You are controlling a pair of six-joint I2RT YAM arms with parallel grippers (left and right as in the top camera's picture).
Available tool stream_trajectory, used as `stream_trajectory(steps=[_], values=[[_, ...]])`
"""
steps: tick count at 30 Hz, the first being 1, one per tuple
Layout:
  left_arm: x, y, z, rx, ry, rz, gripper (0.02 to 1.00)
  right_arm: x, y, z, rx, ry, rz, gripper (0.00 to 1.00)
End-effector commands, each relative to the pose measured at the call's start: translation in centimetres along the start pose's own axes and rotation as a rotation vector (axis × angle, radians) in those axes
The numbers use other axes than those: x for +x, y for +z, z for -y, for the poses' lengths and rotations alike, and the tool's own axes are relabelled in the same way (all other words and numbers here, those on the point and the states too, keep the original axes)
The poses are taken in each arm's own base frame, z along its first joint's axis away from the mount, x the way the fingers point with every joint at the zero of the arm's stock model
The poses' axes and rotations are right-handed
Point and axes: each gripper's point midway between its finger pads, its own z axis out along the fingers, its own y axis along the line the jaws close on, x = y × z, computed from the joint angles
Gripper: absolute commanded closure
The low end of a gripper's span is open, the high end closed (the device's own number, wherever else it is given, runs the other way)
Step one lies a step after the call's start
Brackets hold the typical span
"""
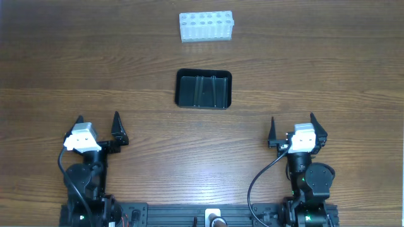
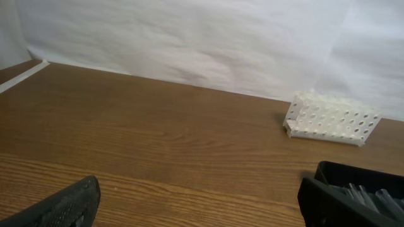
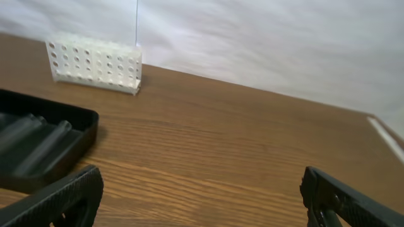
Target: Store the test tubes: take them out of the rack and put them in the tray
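While both arms' jaws gape wide, a wood-grain table (image 1: 95,63) meets a white backdrop (image 2: 189,38).

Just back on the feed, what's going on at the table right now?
Nothing is being handled at the moment. The left gripper and the right gripper are both open and empty, each sitting close to its own base, well short of the tray. The black tray in the middle holds clear test tubes lying flat. The white rack stands beyond it, with no tubes visibly sticking out, so the job looks far from done.
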Motion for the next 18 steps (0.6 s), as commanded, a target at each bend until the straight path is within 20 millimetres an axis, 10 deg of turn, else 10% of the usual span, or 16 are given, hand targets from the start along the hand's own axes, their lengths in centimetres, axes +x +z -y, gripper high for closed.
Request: stream_trajectory(steps=[1, 18], values=[[0.08, -0.02, 0.09, 0.008, 0.014, 0.001, 0.023, 0.27, -0.02, 0.30, 0.017, 0.144, -0.004, 0.009], [0.08, -0.02, 0.09, 0.008, 0.014, 0.001, 0.020, 0.23, -0.02, 0.35, 0.019, 0.143, -0.003, 0.009]])
